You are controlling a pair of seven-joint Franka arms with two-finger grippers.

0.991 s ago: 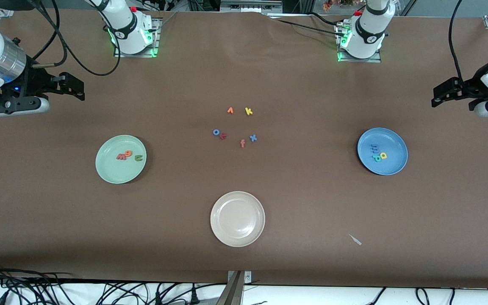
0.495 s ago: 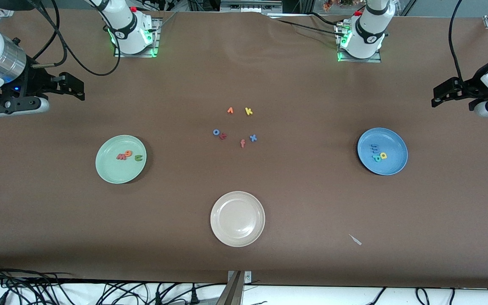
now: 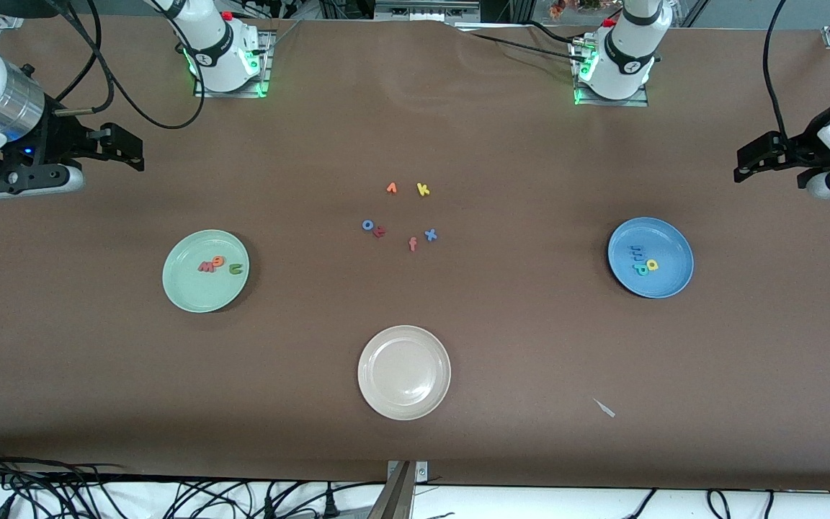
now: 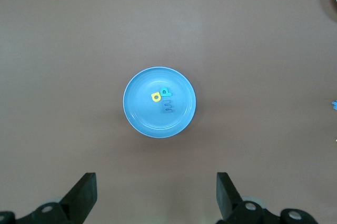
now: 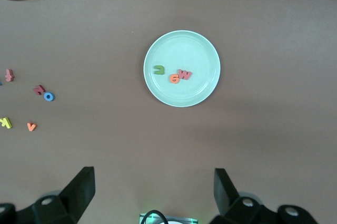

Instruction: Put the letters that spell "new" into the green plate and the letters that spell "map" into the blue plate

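1. Green plate (image 3: 205, 290) sits toward the right arm's end of the table; in it lie the n (image 3: 235, 269), e (image 3: 219, 262) and w (image 3: 206, 267), close together, e and w touching or nearly so.
2. Blue plate (image 3: 667, 285) sits toward the left arm's end; in it lie the m (image 3: 635, 251), a (image 3: 651, 265) and p (image 3: 641, 269), bunched up, p touching a.
3. Right gripper (image 5: 152, 190) hangs high above the table near the green plate, jaws wide, holding nothing. Arm waits.
4. Left gripper (image 4: 156, 192) hangs high near the blue plate, jaws wide, empty too.
5. Task looks done: all 6 letters are in their plates.
6. Leftover letters in mid-table: k (image 3: 423, 189), x (image 3: 430, 234), o (image 3: 367, 225), f (image 3: 413, 244), an orange angular one (image 3: 391, 188) and a dark red one (image 3: 380, 231). White plate (image 3: 404, 411) is empty, nearer the camera.
7. Handling, as a guess: letters look like foam, so very light, soft, flat and easy to flick away. Pinch across a straight stroke from above, gently; a thin letter lying flat on a plate may slide rather than lift.
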